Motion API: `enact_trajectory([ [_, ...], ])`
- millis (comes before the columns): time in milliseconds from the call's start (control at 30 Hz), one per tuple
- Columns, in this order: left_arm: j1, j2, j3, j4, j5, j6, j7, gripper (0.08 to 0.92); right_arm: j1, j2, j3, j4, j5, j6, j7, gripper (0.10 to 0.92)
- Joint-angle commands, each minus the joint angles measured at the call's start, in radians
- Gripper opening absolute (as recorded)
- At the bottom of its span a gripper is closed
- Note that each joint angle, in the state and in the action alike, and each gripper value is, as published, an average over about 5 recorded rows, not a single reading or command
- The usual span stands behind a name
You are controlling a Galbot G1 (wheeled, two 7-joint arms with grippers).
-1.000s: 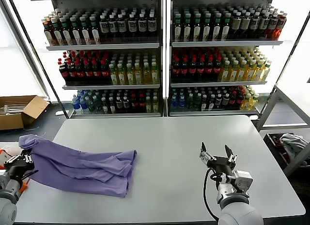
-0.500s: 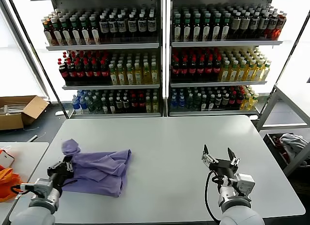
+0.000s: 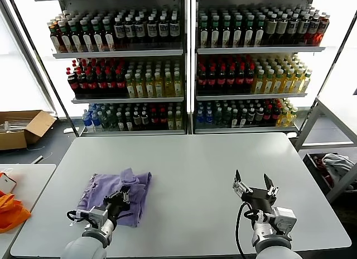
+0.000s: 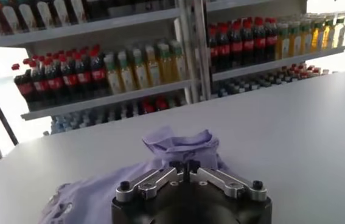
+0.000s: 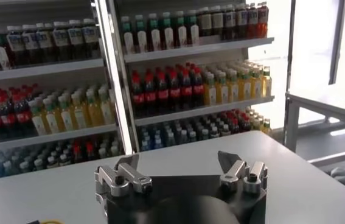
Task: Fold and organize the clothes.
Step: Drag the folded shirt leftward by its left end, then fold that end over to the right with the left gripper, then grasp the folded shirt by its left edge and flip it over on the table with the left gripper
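Observation:
A lavender T-shirt (image 3: 114, 192) lies bunched on the left part of the white table (image 3: 189, 164). My left gripper (image 3: 119, 198) is shut on a fold of the shirt above its middle. In the left wrist view the fingers (image 4: 184, 167) meet on the fabric, and the shirt (image 4: 178, 145) rises in a crumpled peak just beyond them. My right gripper (image 3: 255, 186) is open and empty above the table's near right part, far from the shirt; it also shows in the right wrist view (image 5: 178, 169).
Shelves of bottled drinks (image 3: 184, 63) stand behind the table. A cardboard box (image 3: 22, 128) is on the floor at far left. An orange item (image 3: 10, 210) lies on a side table at left. A metal frame (image 3: 329, 136) stands at right.
My left gripper has folded the shirt's left end over to the right. The shirt has gone from spread out to a compact bunch. The right gripper has barely moved.

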Motion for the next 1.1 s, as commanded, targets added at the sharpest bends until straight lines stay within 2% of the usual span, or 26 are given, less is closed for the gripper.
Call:
enact_trajectory([
  [33,-0.034,-0.028,0.091,0.039,0.013,0.004,0.008,0.102,-0.026,0.009,-0.005,0.001,-0.020,0.007,-0.001,0.823],
  [300,0.005,-0.055,0.092,0.043,0.073,-0.055,0.041,0.105,-0.024,0.006,-0.011,-0.022,-0.021,0.017,-0.005,0.823],
  [400,0.039,-0.063,0.101,0.010,0.035,-0.071,0.047,0.152,-0.012,0.002,-0.013,-0.028,-0.017,0.015,-0.005,0.823],
  [633,0.111,-0.084,0.117,-0.158,-0.373,-0.023,0.026,0.350,0.019,-0.002,-0.023,-0.052,-0.002,0.014,0.000,0.823],
  [833,0.104,-0.101,0.027,-0.302,-0.707,0.040,-0.033,0.523,0.043,-0.013,-0.022,-0.073,0.018,0.011,0.003,0.823],
  [967,0.059,-0.086,-0.060,-0.311,-0.682,0.038,-0.096,0.636,0.060,-0.017,-0.020,-0.091,0.035,0.011,0.002,0.823],
  [1100,0.052,-0.044,-0.128,-0.237,-0.478,0.007,-0.114,0.738,0.065,-0.016,-0.022,-0.114,0.041,0.015,0.000,0.823],
])
